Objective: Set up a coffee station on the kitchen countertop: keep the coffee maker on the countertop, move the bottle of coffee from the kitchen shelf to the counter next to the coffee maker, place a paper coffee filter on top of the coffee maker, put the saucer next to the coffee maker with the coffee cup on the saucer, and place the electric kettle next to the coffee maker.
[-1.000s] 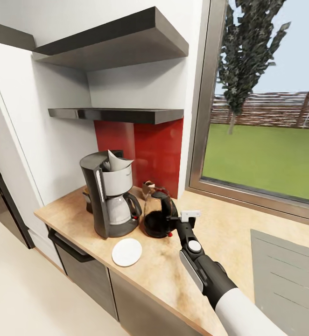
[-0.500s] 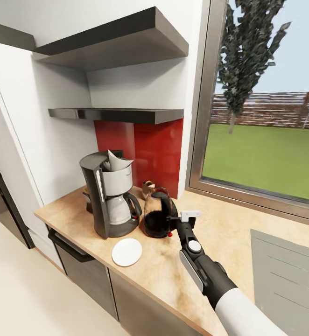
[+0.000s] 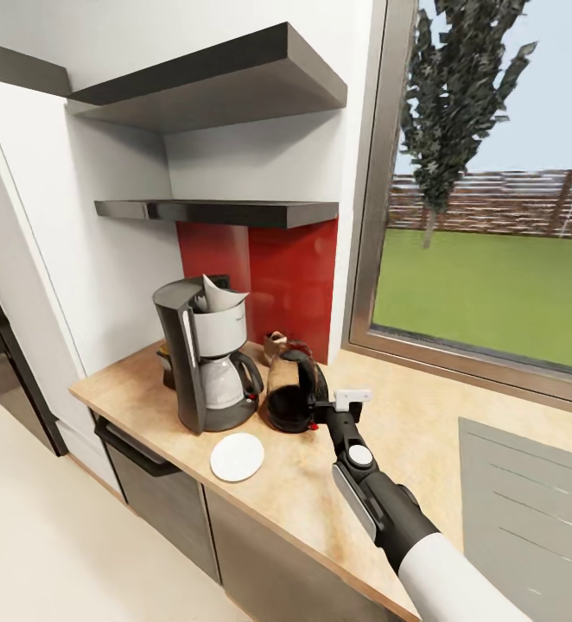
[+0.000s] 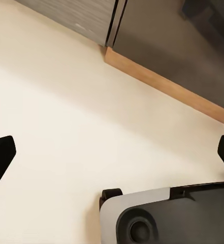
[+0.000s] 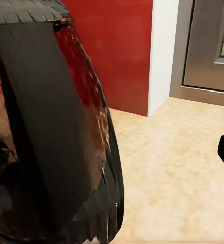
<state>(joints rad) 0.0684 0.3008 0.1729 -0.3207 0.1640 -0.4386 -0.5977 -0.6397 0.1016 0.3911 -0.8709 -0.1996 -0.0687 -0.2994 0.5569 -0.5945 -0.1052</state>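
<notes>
Standing at the left end of the kitchen countertop (image 3: pixel 407 449), the coffee maker (image 3: pixel 206 358) is where the task wants it, and the paper coffee filter (image 3: pixel 219 296) already pokes up out of its white basket, so those two steps look finished. A small dark jar with an orange lid, likely the bottle of coffee (image 3: pixel 165 364), peeks out behind the machine, though too little of it shows to be sure; the kitchen shelf (image 3: pixel 217 212) above looks bare. Just in front sits the saucer (image 3: pixel 237 456), flat and with nothing on it, so the coffee cup step is judged still open. To its right the electric kettle (image 3: pixel 293 396) stands on the counter just beside the coffee maker. The right gripper (image 3: pixel 331 413) sits at the kettle's handle side, and whether its jaws are parted or closed there cannot be told. The left gripper (image 4: pixel 112 152) hangs over bare floor with fingers wide apart, holding nothing.
</notes>
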